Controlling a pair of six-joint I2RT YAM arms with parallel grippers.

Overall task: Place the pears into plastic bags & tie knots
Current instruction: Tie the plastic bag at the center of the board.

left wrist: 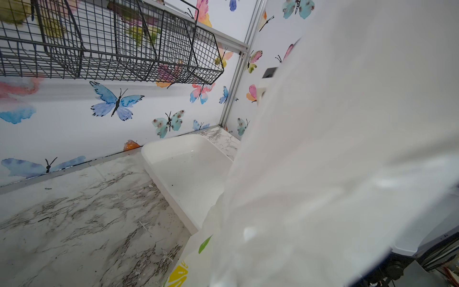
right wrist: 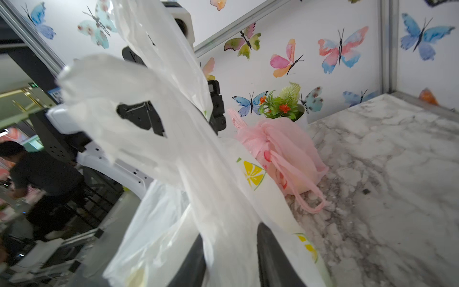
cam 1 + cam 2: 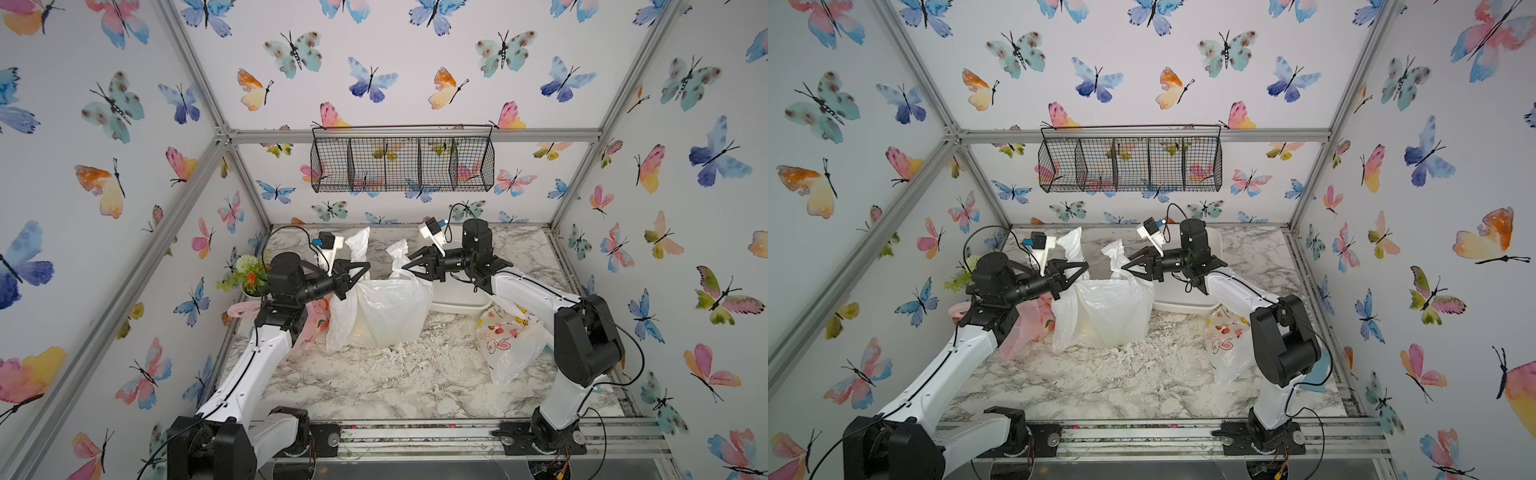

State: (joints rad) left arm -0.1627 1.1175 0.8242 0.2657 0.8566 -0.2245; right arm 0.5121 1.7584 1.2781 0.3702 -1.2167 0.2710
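A white plastic bag with lemon prints [image 3: 390,311] [image 3: 1108,311] stands mid-table, both handles sticking up. My left gripper [image 3: 368,266] [image 3: 1087,266] is shut at the base of the bag's left handle [image 3: 360,243]; in the left wrist view the bag's film [image 1: 323,174] hides the jaws. My right gripper [image 3: 405,266] [image 2: 229,231] is closing on the right handle [image 3: 398,251], and that strip runs between its dark fingers [image 2: 270,248]. A pink bag [image 2: 285,154] [image 3: 316,320] lies knotted behind the left arm. The doodle-print bag [image 3: 507,340] lies by the right arm. The pears are hidden.
A white tray [image 3: 457,299] [image 1: 188,169] sits behind the lemon bag, nothing in it. A small potted plant [image 3: 249,274] [image 2: 283,104] stands at the far left. A wire basket [image 3: 403,164] hangs on the back wall. White crumbs litter the marble table [image 3: 374,374].
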